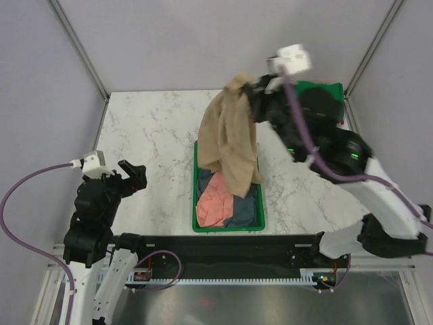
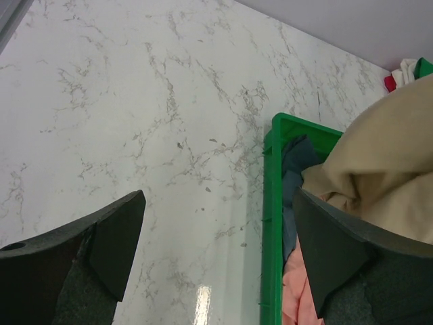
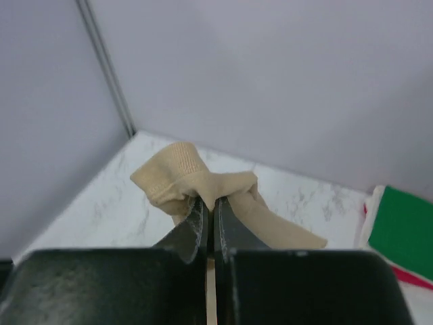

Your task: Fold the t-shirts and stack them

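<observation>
One tan shirt lifted by its edge, hanging over the tray

One shirt is in my grip. My right claw (image 3: pixel 208 211) is clamped tight on a stitched edge of the tan shirt (image 1: pixel 230 142), and the cloth bunches in a knot just past the fingertips. From above, the shirt hangs in a long drape from the claw, high over the far end of the tray (image 1: pixel 228 230). Its lower end trails down into the tray, over the pink shirt (image 1: pixel 215 200) and the grey-blue shirt (image 1: pixel 243 211) that lie crumpled there. Green and red cloth (image 3: pixel 399 230) lies flat at the far right corner of the table (image 1: pixel 155 135), near my right arm.

My left claw (image 1: pixel 133 176) is spread wide and holds nothing. It sits well above bare table, well left of the tray.

To do this step well, I judge I should raise the shirt until its tail is free of the tray, so it drags no other shirt out with it. Then I should carry it left over the bare marble and lower it slowly so it lands spread rather than heaped. My grip is on one small bunch of cloth, so a quick swing could twist the drape. The left claw is free to catch a second corner and pull the shirt flat.
</observation>
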Controlling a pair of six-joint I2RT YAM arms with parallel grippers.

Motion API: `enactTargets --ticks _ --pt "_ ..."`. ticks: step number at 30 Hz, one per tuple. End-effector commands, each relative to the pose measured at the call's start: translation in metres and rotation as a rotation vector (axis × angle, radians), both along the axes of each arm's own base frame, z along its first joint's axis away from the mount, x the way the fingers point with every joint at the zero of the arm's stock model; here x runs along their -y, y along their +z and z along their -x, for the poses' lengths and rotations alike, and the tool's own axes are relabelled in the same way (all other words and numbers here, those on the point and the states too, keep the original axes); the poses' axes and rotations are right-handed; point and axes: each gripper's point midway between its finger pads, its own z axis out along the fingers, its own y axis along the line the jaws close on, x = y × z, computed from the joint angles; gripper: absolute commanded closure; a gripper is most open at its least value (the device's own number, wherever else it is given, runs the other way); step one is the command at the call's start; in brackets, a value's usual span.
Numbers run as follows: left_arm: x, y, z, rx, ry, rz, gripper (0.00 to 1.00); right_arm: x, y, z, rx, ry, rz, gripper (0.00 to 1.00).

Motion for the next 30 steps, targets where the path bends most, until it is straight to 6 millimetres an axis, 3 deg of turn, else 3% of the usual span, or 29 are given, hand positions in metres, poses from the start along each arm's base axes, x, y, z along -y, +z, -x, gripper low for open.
enactTargets --ticks 1,2,3,5,7,9,10,12,13,19,20,24,26,27,28,30 --pt "0.002 0.001 -0.005 -0.002 -0.004 0.016 0.03 0.133 0.095 0.046 0.215 -0.165 -0.27 1.0" --pt "0.009 -0.001 -0.007 -0.013 -0.037 0.024 0.03 0.136 0.078 0.044 0.206 -0.185 -0.241 1.0" --pt "0.015 -0.006 -0.012 -0.041 -0.072 0.018 0.03 0.167 0.08 0.054 0.218 -0.239 -0.265 1.0" --pt "0.038 -0.016 -0.021 -0.105 -0.197 0.035 0.09 0.184 0.06 0.054 0.186 -0.311 -0.213 1.0" --pt "0.049 -0.048 -0.036 -0.268 -0.24 0.029 0.14 0.189 0.037 0.051 0.149 -0.361 -0.125 1.0" --pt "0.057 -0.061 -0.043 -0.349 -0.262 0.027 0.14 0.181 0.017 0.048 0.116 -0.347 -0.048 1.0" --pt "0.07 -0.069 -0.044 -0.396 -0.303 0.022 0.14 0.177 0.003 0.047 0.087 -0.339 0.012 1.0" --pt "0.085 -0.075 -0.047 -0.423 -0.297 0.025 0.13 0.18 -0.009 0.046 0.064 -0.363 0.038 1.0" --pt "0.106 -0.086 -0.044 -0.464 -0.345 -0.014 0.13 0.179 -0.011 0.047 0.06 -0.353 0.02 1.0" --pt "0.155 -0.141 -0.053 -0.63 -0.347 -0.036 0.15 0.186 -0.009 0.062 0.091 -0.259 -0.084 1.0" --pt "0.153 -0.157 -0.057 -0.673 -0.319 -0.067 0.15 0.187 -0.01 0.064 0.087 -0.254 -0.088 1.0" --pt "0.149 -0.18 -0.076 -0.721 -0.228 -0.136 0.16 0.187 -0.02 0.065 0.068 -0.241 -0.061 1.0" --pt "0.155 -0.185 -0.088 -0.726 -0.222 -0.151 0.22 0.188 -0.028 0.066 0.056 -0.242 -0.047 1.0" --pt "0.157 -0.2 -0.09 -0.772 -0.223 -0.177 0.25 0.188 -0.03 0.067 0.051 -0.24 -0.048 1.0" --pt "0.162 -0.2 -0.097 -0.77 -0.227 -0.179 0.46 0.189 -0.032 0.067 0.05 -0.239 -0.046 1.0" --pt "0.162 -0.216 -0.103 -0.813 -0.211 -0.204 0.76 0.193 -0.037 0.069 0.049 -0.239 -0.043 1.0"
